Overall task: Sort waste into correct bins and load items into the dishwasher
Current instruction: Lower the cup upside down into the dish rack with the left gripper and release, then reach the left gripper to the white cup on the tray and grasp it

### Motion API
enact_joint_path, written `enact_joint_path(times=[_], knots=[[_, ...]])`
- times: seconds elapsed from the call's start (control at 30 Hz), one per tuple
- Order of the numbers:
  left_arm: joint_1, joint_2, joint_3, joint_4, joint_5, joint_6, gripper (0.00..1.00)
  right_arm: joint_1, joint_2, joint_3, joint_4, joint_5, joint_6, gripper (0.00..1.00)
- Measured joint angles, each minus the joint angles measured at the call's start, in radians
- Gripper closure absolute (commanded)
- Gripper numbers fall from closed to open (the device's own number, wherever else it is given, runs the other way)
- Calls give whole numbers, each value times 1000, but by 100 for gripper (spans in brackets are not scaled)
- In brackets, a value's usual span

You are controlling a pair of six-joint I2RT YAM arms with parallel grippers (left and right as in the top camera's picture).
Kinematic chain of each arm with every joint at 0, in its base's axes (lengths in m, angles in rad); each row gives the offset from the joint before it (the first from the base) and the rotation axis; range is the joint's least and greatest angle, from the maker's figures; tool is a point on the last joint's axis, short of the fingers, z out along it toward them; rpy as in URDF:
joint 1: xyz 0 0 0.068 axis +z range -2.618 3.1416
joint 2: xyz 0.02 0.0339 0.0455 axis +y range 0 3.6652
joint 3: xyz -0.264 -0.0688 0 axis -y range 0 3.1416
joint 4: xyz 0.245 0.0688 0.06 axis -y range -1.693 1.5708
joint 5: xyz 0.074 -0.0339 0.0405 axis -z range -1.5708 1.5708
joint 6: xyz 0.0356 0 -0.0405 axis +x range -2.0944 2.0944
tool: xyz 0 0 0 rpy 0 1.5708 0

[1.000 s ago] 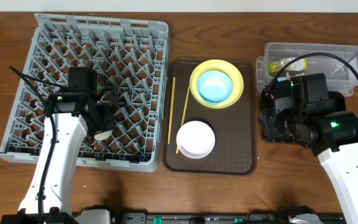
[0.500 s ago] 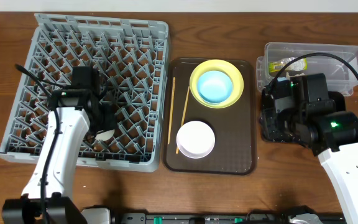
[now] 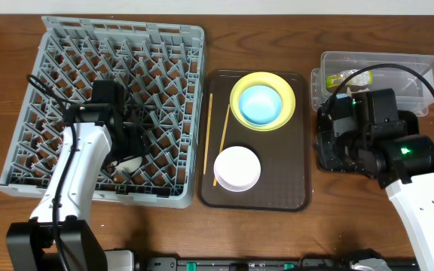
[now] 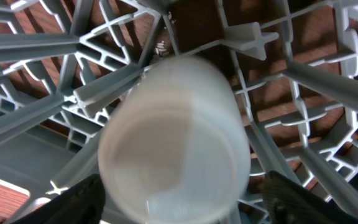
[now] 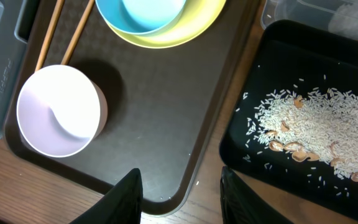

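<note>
My left gripper (image 4: pixel 179 208), fingers apart, straddles a small white cup (image 4: pixel 173 137) in the square grey plastic dish rack (image 3: pixel 164 45); my right gripper (image 5: pixel 180 193) also stands parted, empty.

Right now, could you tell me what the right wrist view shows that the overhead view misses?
Only right wrist: beige rice-like crumbs in the shallow black tray. Only overhead: the small white cup in the grey plastic dish rack. Both: the brown serving tray with the white bowl, thin wooden chopsticks, and the light blue bowl in the round yellow plate.
</note>
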Motion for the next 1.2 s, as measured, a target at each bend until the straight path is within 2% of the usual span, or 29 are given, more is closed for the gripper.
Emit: enact_joint_path(times=[0.23,0.3,0.4,0.43,0.5,0.63,0.8,0.97,1.2], knots=[[0,-10,0,-19,1,1,17,0,0,0,0,0,0,57],[0,-34,0,-24,5,1,17,0,0,0,0,0,6,53],[-5,-112,2,-18,34,2,17,-5,0,0,-2,2,24,51],[-10,-145,3,-8,54,4,17,-8,0,0,-3,8,35,48],[-30,-212,8,17,100,11,17,-24,0,0,-8,24,66,35],[-145,-323,22,80,183,36,17,-89,0,0,-19,61,120,24],[-328,-332,26,129,222,52,18,-179,0,0,-34,80,151,17],[-523,-236,26,221,237,55,20,-249,0,0,-48,81,172,15],[-745,-26,26,338,242,58,23,-269,0,0,-59,81,176,15]])
